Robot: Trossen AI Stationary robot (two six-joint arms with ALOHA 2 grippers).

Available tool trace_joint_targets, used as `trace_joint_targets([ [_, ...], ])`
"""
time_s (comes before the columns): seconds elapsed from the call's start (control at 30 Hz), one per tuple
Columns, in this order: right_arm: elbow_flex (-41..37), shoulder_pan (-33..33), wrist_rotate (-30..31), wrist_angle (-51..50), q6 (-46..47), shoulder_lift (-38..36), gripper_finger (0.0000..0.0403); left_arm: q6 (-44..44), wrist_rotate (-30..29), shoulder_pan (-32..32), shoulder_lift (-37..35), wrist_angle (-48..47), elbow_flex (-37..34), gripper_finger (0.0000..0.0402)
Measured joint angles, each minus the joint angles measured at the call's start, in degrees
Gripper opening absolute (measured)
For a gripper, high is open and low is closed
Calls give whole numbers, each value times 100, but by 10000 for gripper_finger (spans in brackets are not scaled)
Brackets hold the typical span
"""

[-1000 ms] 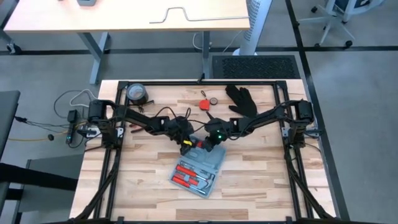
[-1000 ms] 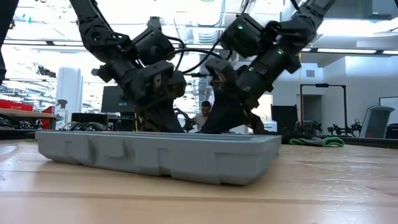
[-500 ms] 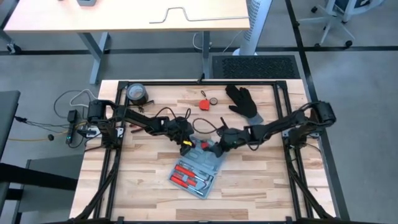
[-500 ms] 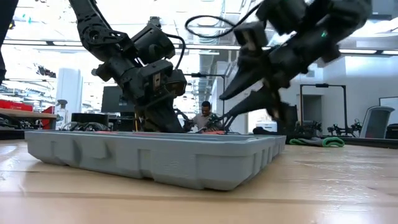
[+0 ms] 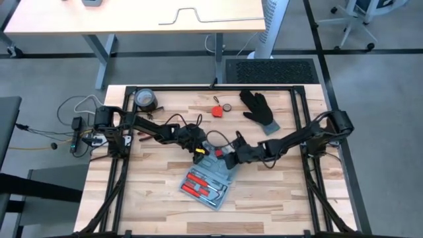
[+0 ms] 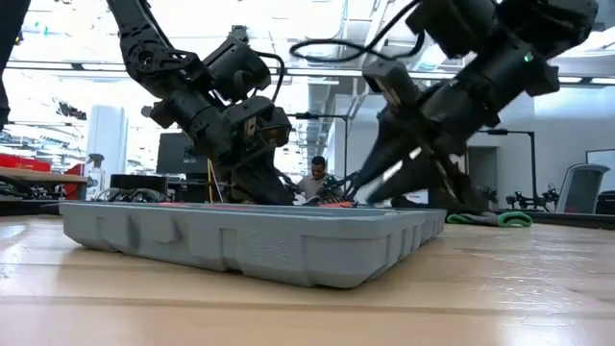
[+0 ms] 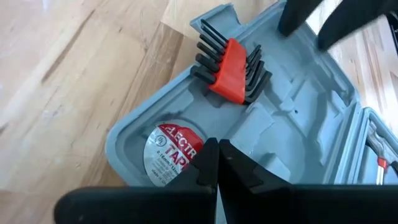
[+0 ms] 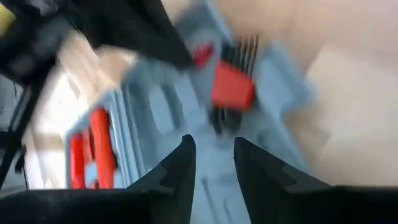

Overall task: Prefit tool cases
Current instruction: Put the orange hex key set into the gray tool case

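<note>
The tool case (image 5: 210, 177) lies open in the middle of the table (image 5: 158, 198), red-handled tools in the near half, and a red hex key holder (image 7: 231, 70) plus a roll of electrical tape (image 7: 171, 152) in the half under the arms.

The left gripper (image 7: 216, 163) sits right over the tape roll with its fingers pressed together, nothing between them. The right gripper (image 8: 211, 163) hangs over the hex key end, fingers a little apart, empty as far as I can tell.

Risk, I'd say: both claws are crowded over the same half, so one could bump the other, or knock the hex keys out of their slot. A push on the lid edge could also skid the whole case, since nothing pins it.

Compared with a second ago, the right arm has swung out and stretched lower, and the case looks nudged slightly. The glove (image 5: 259, 109) hasn't moved.
</note>
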Motion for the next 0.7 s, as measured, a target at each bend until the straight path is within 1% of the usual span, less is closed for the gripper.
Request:
trace_joint_targets([
  [0.03, -2, -58, 102, -22, -123, -95, 116, 0, 0, 0, -2, -17, 1, 0],
  [0.1, 4, -233, 121, -157, -393, -256, 99, 3, 6, 0, -7, -46, 1, 0],
  [0.17, 4, -476, -29, -330, -626, -272, 69, 2, 11, 0, -7, -18, 1, 0],
  [0.23, -11, -695, -236, -473, -885, -241, 30, 0, 11, 0, -1, 74, -3, 0],
  [0.27, -11, -789, -325, -443, -1010, -225, 16, 0, 9, 0, 5, 128, -3, 0],
  [0.3, -3, -879, -412, -388, -1084, -216, 10, -5, -6, 0, 7, 175, -3, 0],
  [0.53, 4, -1244, -1093, -436, -1516, -208, 4, -74, -55, 0, 3, 478, 8, 0],
  [0.7, 0, -1279, -1414, -476, -1720, -206, 3, -70, -119, 0, 72, 508, 215, 0],
])
